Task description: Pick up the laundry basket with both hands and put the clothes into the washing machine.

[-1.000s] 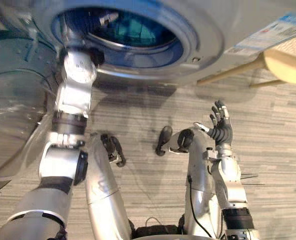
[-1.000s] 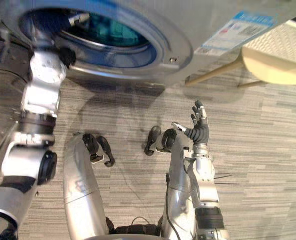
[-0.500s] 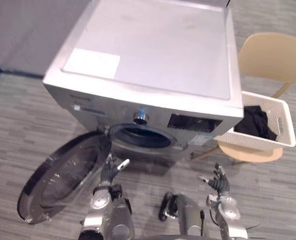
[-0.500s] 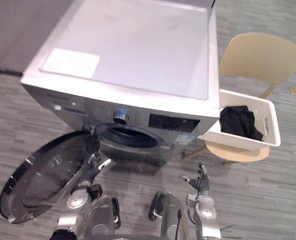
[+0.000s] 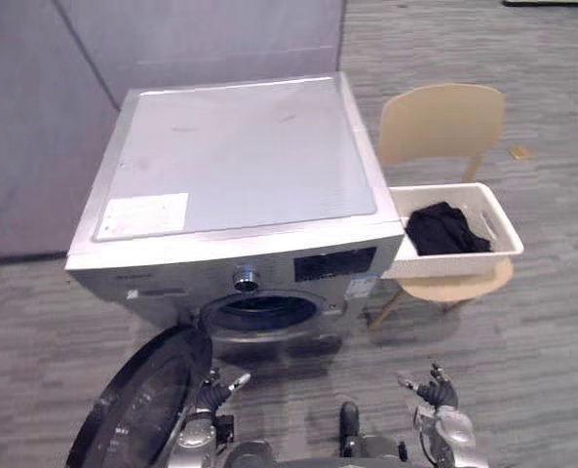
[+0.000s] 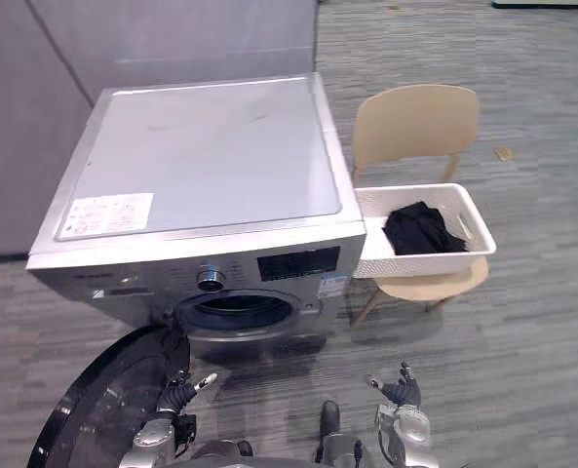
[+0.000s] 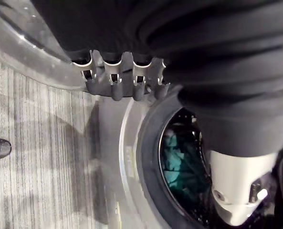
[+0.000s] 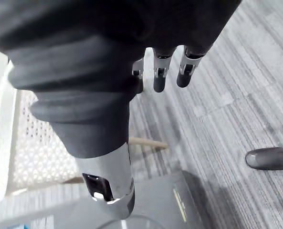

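Note:
The white laundry basket [image 5: 451, 264] rests on a beige chair [image 5: 440, 122] to the right of the silver washing machine [image 5: 230, 166], with black clothes [image 5: 443, 229] inside it. The machine's round door [image 5: 137, 409] hangs open at the lower left, baring the drum opening [image 5: 259, 314]. A teal cloth [image 7: 174, 162] lies in the drum. My left hand [image 5: 215, 390] hovers low by the open door, fingers [image 7: 117, 78] straight and holding nothing. Low on the right, my right hand [image 5: 435, 392] is open and bare, well short of the basket [image 8: 31, 152].
Grey striped carpet [image 5: 522, 341] spreads in front of the machine and round the chair. A grey partition wall [image 5: 35, 117] stands behind the machine on the left. The open door takes up the floor space at the lower left.
The camera has risen and pulled back, so the whole machine, chair and basket now show. My left hand has come out of the drum opening. Both hands stay open.

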Controlling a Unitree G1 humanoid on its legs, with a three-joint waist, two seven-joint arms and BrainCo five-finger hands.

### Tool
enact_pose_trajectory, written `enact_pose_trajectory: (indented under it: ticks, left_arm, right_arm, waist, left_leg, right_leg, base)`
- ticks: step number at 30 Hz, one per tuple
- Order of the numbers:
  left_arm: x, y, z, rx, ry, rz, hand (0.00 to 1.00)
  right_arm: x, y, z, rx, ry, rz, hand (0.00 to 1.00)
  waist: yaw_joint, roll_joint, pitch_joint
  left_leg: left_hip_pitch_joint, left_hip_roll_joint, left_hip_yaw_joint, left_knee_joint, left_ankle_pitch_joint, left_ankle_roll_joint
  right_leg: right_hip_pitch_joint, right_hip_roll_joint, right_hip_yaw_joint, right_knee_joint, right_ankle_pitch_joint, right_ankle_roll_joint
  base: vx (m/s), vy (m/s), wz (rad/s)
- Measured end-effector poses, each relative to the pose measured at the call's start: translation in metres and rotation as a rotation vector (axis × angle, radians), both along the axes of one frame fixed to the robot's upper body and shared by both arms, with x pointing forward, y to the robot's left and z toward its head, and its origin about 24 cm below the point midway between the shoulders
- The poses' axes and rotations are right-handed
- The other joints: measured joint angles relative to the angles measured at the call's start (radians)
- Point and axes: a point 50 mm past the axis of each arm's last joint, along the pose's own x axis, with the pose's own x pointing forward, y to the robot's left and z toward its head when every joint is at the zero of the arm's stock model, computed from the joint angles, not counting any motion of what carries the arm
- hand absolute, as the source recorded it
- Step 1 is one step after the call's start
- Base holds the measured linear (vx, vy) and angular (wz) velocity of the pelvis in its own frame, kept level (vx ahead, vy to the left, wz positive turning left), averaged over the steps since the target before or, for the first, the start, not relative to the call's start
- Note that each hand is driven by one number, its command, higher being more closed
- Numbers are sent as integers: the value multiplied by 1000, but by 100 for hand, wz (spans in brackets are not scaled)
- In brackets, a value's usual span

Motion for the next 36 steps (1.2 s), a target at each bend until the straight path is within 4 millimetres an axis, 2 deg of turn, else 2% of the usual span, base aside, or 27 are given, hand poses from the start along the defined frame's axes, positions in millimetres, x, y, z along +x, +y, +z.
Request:
enact_pose_trajectory:
  ticks: [2, 3, 4, 5, 6, 7, 9, 11, 12, 13, 14, 15, 16, 17, 18, 20, 22, 24, 25, 27, 29, 30, 31, 32, 33, 34, 36]
  left_arm:
    - [1, 4, 1, 18, -3, 9, 0]
    - [3, 6, 2, 24, -8, 14, 0]
    - [3, 8, 2, 21, -10, 34, 0]
    - [1, 10, 1, 24, -1, 41, 0]
    - [0, 14, 1, 35, 4, 40, 0]
    - [-1, 17, 1, 45, 11, 37, 0]
    - [0, 18, 2, 49, 6, 39, 0]
    - [3, 18, 2, 43, 6, 38, 0]
    - [3, 15, 1, 39, 11, 31, 0]
    - [2, 13, 0, 34, 14, 27, 0]
    - [3, 11, 0, 30, 14, 25, 0]
    - [-2, 10, -3, 25, 33, 27, 0]
    - [-3, 6, -4, 16, 38, 26, 0]
    - [-3, -3, -5, -6, 41, 18, 0]
    - [-3, -11, -6, -24, 40, 10, 0]
    - [-7, -16, -7, -32, 45, -7, 0]
    - [-11, -17, -7, -37, 42, 2, 0]
    - [-6, -19, -4, -41, 18, 2, 0]
    - [-4, -19, -2, -42, 4, 5, 0]
    - [-6, -19, -1, -42, -10, 12, 0]
    - [-6, -19, 0, -44, -16, 16, 0]
    - [-7, -19, -1, -42, -11, 15, 0]
    - [-6, -19, 0, -38, -13, 11, 0]
    - [-4, -16, 1, -20, -20, 2, 0]
    - [-2, -16, 2, -6, -21, -21, 0]
    - [-1, -17, 3, -4, -25, -32, 0]
    - [11, -23, 9, -13, -70, -37, 0]
  right_arm:
    - [12, 3, 5, 13, -34, -3, 0]
    - [21, 5, 8, 15, -57, 6, 0]
    - [30, 9, 11, 21, -76, 15, 0]
    - [34, 13, 13, 22, -86, 32, 0]
    - [35, 15, 13, 21, -86, 35, 0]
    - [34, 15, 12, 21, -80, 31, 0]
    - [39, 18, 13, 23, -83, 42, 0]
    - [38, 20, 12, 23, -76, 58, 0]
    - [32, 22, 8, 25, -56, 65, 0]
    - [28, 23, 6, 27, -45, 70, 0]
    - [22, 26, 3, 30, -24, 85, 0]
    - [19, 27, 1, 28, -14, 94, 0]
    - [19, 27, 1, 28, -15, 94, 0]
    - [21, 27, 2, 24, -20, 95, 0]
    - [21, 25, 2, 21, -16, 94, 0]
    - [20, 25, 0, 23, -6, 94, 0]
    - [21, 25, 1, 24, -9, 94, 0]
    - [25, 23, 3, 23, -21, 88, 0]
    - [27, 21, 4, 23, -23, 84, 0]
    - [34, 24, 6, 32, -38, 86, 0]
    - [40, 25, 8, 33, -50, 91, 0]
    - [39, 26, 6, 38, -35, 92, 0]
    - [37, 28, 4, 43, -25, 91, 0]
    - [35, 30, 2, 53, -16, 90, 0]
    - [33, 30, 1, 52, -9, 90, 0]
    - [34, 28, 2, 46, -9, 91, 0]
    - [33, 24, 3, 14, -13, 109, 0]
  waist:
    - [-1, -16, 9]
    - [-9, -19, 15]
    - [-7, -6, 23]
    - [-8, -5, 26]
    - [-9, -23, 25]
    - [-10, -29, 21]
    - [-11, -37, 19]
    - [-19, -25, 30]
    - [-38, -11, 31]
    - [-46, -8, 32]
    - [-44, 1, 36]
    - [-37, 17, 44]
    - [-33, 24, 47]
    - [-23, 29, 51]
    - [-11, 26, 52]
    - [11, 23, 62]
    - [18, 18, 66]
    - [37, 37, 78]
    - [55, 34, 83]
    - [83, 26, 76]
    - [82, 24, 78]
    - [79, 26, 78]
    - [78, 15, 84]
    - [62, -7, 92]
    - [43, -23, 95]
    - [37, -22, 95]
    - [28, -3, 95]
  left_leg:
    - [-16, -2, 74, 25, -45, 15]
    - [-31, 11, 160, 22, -51, 25]
    - [-25, 52, 250, 16, -50, 23]
    - [-6, 66, 317, 13, -47, 17]
    - [16, 65, 384, 8, -47, 16]
    - [34, 65, 463, 16, -56, 3]
    - [55, 80, 554, 31, -62, -10]
    - [84, 93, 599, 40, -75, -36]
    - [87, 142, 601, 125, -95, -64]
    - [82, 178, 599, 207, -108, -62]
    - [60, 278, 587, 413, -109, -29]
    - [15, 374, 518, 631, -96, 79]
    - [-12, 388, 460, 711, -110, 93]
    - [-89, 349, 305, 792, -124, 80]
    - [-165, 263, 165, 807, -138, 48]
    - [-237, 162, 46, 738, -143, 41]
    - [-303, 96, 5, 583, -138, 34]
    - [-363, 51, 5, 347, -96, -13]
    - [-361, 23, 10, 242, 6, 13]
    - [-347, -18, -6, 210, 77, 60]
    - [-352, -30, -11, 259, 33, 134]
    - [-309, -39, -12, 250, -3, 156]
    - [-273, -46, -20, 235, -10, 160]
    - [-207, -82, -52, 207, -21, 178]
    - [-148, -116, -103, 186, -29, 191]
    - [-118, -125, -133, 168, -30, 192]
    - [-25, -125, -267, 96, -29, 191]
  right_leg:
    - [-54, 18, 70, -10, 14, 1]
    - [-80, 6, -17, -22, -26, -55]
    - [-123, -12, -226, 33, -76, -113]
    - [-142, -34, -394, 116, -104, -143]
    - [-137, -70, -557, 194, -148, -186]
    - [-104, -112, -728, 238, -211, -201]
    - [-89, -127, -868, 249, -228, -205]
    - [-100, -97, -820, 256, -213, -177]
    - [-101, -60, -773, 257, -236, -166]
    - [-95, -37, -749, 251, -245, -166]
    - [-65, 21, -699, 223, -252, -171]
    - [-18, 83, -636, 189, -254, -176]
    - [-2, 105, -597, 182, -256, -178]
    - [24, 125, -537, 178, -266, -194]
    - [52, 131, -476, 171, -268, -197]
    - [110, 134, -394, 146, -261, -180]
    - [152, 134, -340, 112, -258, -163]
    - [200, 134, -297, 62, -262, -141]
    - [223, 129, -273, 31, -259, -129]
    - [244, 109, -229, 26, -280, -93]
    - [213, 84, -239, 145, -336, -50]
    - [155, 55, -246, 345, -377, 13]
    - [115, 30, -248, 485, -385, 37]
    - [31, -32, -269, 763, -338, 80]
    - [-39, -89, -297, 964, -341, 54]
    - [-60, -106, -303, 1014, -359, 29]
    - [-98, -122, -350, 912, -399, -30]
  base:
    - [-199, 42, -163]
    - [-240, -2, -193]
    - [-207, -30, -228]
    - [-76, -41, -225]
    - [29, -75, -216]
    - [44, -80, -193]
    - [53, -117, -192]
    - [144, -186, -170]
    - [171, -145, -139]
    - [199, -128, -138]
    - [212, -125, -158]
    - [206, -124, -168]
    - [201, -69, -176]
    - [185, 17, -174]
    - [198, 39, -169]
    - [249, 68, -131]
    - [249, 80, -88]
    - [310, 114, -51]
    - [242, 100, -48]
    - [492, 173, -47]
    - [504, 176, -5]
    - [388, 144, 18]
    - [513, 155, 52]
    - [538, 111, 101]
    - [548, 79, 118]
    - [542, 42, 139]
    - [525, -14, 146]
